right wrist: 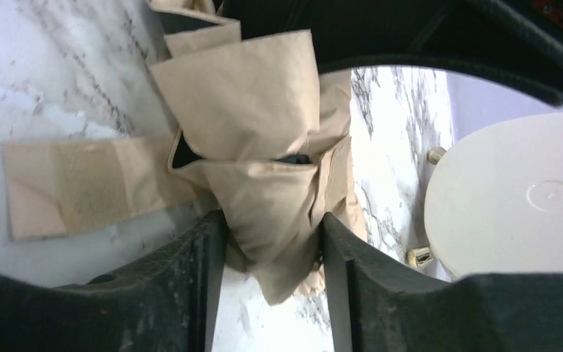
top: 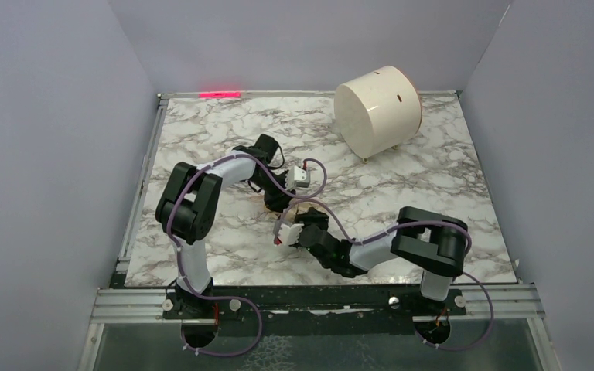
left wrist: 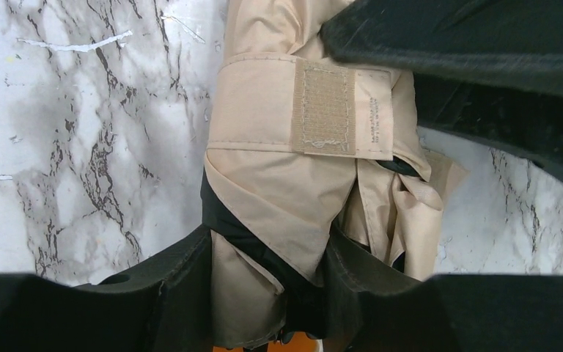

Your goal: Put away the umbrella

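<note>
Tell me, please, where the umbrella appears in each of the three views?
Top external: umbrella mid-picture, barely visible.
Left wrist: centre, strap crossing it.
Right wrist: centre-left, strap loose to its left.
Shared landmark: drum, upper right in top view, right edge in right wrist view.

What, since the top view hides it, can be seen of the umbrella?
The umbrella is folded: crumpled beige fabric with black parts showing between folds. Its tan strap, bearing a fastener patch, trails loose onto the marble table. The left tool pinches the fabric, and the right tool is opening around it.
</note>
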Controlling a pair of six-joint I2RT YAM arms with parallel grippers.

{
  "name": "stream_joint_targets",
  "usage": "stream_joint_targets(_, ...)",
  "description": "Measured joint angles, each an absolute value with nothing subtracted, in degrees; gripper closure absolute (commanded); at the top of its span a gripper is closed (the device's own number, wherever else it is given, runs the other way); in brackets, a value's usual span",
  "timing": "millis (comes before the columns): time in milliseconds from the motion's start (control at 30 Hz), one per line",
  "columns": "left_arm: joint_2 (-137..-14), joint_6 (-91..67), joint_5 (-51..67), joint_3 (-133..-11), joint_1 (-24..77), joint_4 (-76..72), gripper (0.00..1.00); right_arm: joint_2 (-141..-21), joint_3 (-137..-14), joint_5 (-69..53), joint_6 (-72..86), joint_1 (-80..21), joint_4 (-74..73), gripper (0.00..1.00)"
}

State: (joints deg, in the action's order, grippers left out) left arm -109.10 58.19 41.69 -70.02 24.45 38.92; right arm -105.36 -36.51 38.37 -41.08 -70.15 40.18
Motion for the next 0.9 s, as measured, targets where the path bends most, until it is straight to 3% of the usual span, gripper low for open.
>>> stream_joint_targets(233,-109.06,57.76,41.41,-69.93,24.45,38.50,1.00,-97.03,-32.49,36.32,-33.76,-70.43,34.20,0.30)
stream_joint_targets(667,-104.79,51.13,36.01,-64.53,24.51,30.20,1.00,-65.49,-24.77,35.03,-3.42,-70.46,21.91,0.31)
stream_joint_targets(900,-102.54,44.21,32.56,-61.04,24.95,24.51,1.00,-61.25,-24.77,35.07,23.05,-70.46,12.62,0.31)
